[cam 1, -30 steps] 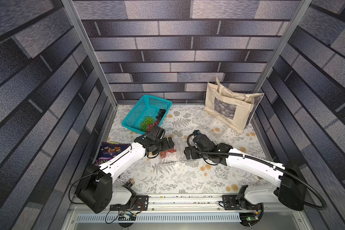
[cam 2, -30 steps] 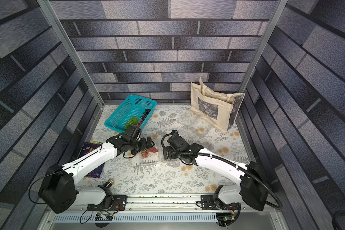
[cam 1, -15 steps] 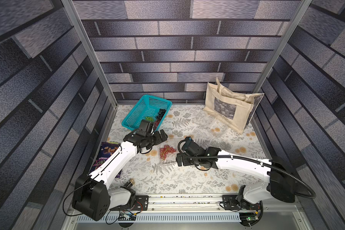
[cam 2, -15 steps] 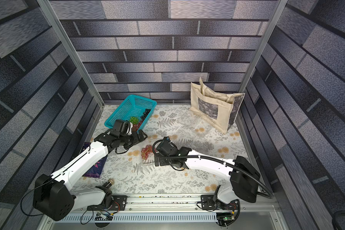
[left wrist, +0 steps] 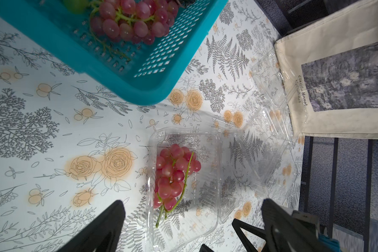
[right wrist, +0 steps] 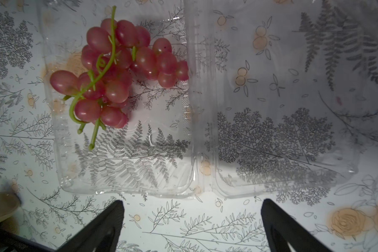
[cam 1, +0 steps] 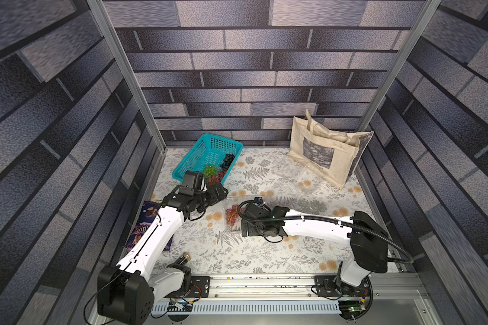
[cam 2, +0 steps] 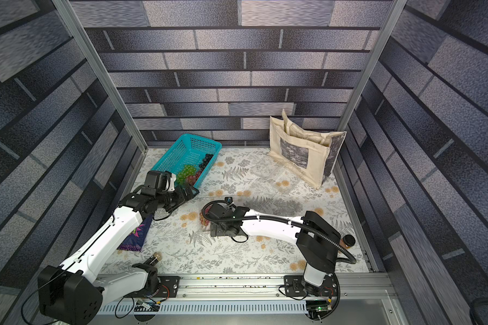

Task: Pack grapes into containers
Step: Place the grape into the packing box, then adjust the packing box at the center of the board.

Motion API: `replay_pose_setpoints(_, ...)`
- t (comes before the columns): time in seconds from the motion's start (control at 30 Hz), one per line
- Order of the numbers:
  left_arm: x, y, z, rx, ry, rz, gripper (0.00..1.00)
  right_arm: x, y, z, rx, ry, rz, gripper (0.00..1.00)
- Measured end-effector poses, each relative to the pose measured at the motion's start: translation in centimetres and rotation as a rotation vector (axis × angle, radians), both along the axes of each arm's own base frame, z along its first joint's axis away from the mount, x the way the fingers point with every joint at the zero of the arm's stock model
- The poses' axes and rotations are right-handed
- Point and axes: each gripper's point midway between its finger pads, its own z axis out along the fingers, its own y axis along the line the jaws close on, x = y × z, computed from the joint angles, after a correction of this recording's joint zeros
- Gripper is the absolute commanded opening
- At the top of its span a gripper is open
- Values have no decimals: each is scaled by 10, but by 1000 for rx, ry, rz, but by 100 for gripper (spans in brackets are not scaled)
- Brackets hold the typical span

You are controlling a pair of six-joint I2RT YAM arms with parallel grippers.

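Far corners of the table (cam 1: 237,253) are blocked by a basket (cam 1: 203,153) and a bag (cam 1: 316,152); the front middle is left free.

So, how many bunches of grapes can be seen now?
4. One red bunch lies in the open clear container. Three lie in the teal basket: a green bunch, a second red bunch, a black-purple bunch. Others may be hidden beneath.

From above, the right arm (cam 1: 316,225) covers part of the red grape bunch (cam 1: 231,215); its clear container (cam 1: 233,202) is barely traceable. The left arm (cam 1: 158,233) hides some of the purple snack bag (cam 1: 143,225). The left wrist view crops the teal basket (left wrist: 122,87) and tote bag (left wrist: 314,32).
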Motion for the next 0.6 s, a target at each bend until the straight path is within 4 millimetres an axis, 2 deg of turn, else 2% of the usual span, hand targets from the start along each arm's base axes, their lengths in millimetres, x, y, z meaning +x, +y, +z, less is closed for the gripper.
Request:
replay_pose_setpoints(0.23,-12,-1,-15,-12,34,-17,100,5,-5,-6,-39,-7,-43,100)
replay_pose_setpoints(0.4,-14,-2,-16,-22,25,-23,100,9,0,-9,-46,-4,-56,100)
replay_pose_setpoints(0.6,-15,-3,-18,-32,27,-26,100,22,-9,-16,-61,4,-95,100)
